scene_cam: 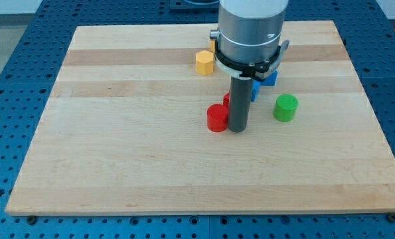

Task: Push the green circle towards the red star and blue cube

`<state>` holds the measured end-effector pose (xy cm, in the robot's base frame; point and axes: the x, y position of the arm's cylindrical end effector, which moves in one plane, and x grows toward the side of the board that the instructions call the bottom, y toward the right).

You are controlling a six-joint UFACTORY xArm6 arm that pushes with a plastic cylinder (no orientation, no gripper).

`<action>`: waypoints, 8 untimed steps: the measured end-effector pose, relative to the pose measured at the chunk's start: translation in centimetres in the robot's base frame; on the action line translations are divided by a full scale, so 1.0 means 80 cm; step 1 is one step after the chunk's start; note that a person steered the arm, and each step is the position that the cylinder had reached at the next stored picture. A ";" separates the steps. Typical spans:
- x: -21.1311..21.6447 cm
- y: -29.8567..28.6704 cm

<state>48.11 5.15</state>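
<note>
Green circle (pixel 285 107) stands on the desk (pixel 117 153) at the view's right, apart from my tip (pixel 237 129) — no fingers fitted. Judged light, rigid, free-sliding; push its right flank toward blue cube (pixel 269 78).

wooden board (pixel 117 133) | on it: yellow hexagon (pixel 204 62), red cylinder (pixel 217 118), blue cube (pixel 268 78), green circle (pixel 285 107)

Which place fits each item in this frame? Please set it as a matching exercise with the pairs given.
Items:
1. green circle
2. yellow block
3. red cylinder
4. blue block

Places:
A. touching my tip on the view's left
B. partly hidden behind the arm
C. alone, to the view's right of the tip
D. nearest the board's top edge, view's left of the arm

Pairs: 1-C, 2-D, 3-A, 4-B
</note>
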 end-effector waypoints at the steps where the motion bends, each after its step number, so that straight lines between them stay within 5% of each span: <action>1: 0.000 0.000; 4: 0.025 0.105; 6: -0.008 0.178; 8: -0.023 0.176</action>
<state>46.25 19.23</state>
